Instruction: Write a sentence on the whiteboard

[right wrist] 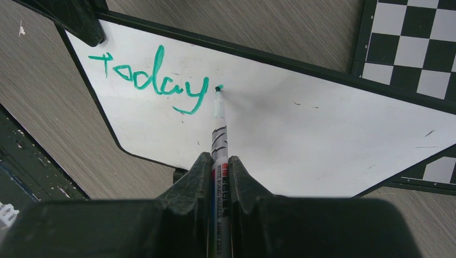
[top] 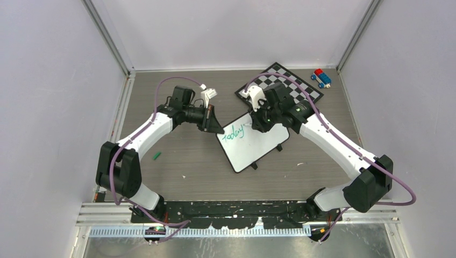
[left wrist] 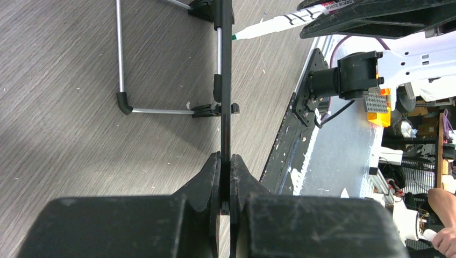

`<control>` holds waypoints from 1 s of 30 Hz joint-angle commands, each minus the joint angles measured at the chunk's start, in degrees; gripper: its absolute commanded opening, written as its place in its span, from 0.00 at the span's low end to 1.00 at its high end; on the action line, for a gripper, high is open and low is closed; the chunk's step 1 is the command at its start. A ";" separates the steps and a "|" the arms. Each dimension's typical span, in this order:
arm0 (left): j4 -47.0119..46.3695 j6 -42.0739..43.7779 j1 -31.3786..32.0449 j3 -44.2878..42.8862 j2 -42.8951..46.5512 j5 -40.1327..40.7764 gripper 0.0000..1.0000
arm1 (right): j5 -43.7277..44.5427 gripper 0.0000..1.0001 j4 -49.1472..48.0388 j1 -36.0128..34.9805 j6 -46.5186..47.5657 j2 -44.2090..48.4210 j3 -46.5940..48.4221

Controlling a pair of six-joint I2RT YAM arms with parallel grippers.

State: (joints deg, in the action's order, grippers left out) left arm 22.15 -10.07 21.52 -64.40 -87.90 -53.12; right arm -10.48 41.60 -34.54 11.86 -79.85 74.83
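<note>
My right gripper (right wrist: 220,161) clamped the marker (right wrist: 219,128), tip at the whiteboard (right wrist: 322,123) just right of the green writing (right wrist: 153,78); I saw my left gripper (left wrist: 226,161) pinching the whiteboard's edge.

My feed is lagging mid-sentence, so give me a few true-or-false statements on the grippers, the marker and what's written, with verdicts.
1. The right gripper grips the marker, whose tip is at the whiteboard. True.
2. The left gripper is open and clear of the whiteboard. False: it is shut on the board's edge.
3. The writing reads "Today", with the marker tip just past the y. True.
4. The writing is red. False: it is green.
5. The chessboard lies on the near side of the whiteboard, by the arm bases. False: it lies beyond the whiteboard, toward the far right.
</note>
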 commanded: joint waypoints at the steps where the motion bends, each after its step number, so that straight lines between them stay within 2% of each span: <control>1: -0.25 0.67 0.89 -0.51 -1.31 0.42 0.00 | -1.29 0.00 -0.68 -0.03 -0.69 2.90 -0.61; 6: -0.54 0.27 1.01 -0.51 -1.38 0.21 0.00 | 0.06 0.00 -0.59 -0.07 -1.06 5.14 -1.26; 12: -0.69 0.05 0.98 -0.25 -0.78 0.45 0.00 | 3.49 0.00 -2.31 0.13 -0.97 3.49 -1.12; 30: -0.64 0.48 1.06 0.04 -0.60 0.48 0.00 | 0.52 0.00 -2.81 0.08 -0.40 1.28 -2.21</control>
State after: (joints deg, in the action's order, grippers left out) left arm 22.09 -10.28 21.56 -64.38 -87.92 -53.17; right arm -8.64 40.73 -34.52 11.44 -78.76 73.30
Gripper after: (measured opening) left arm 0.042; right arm 0.176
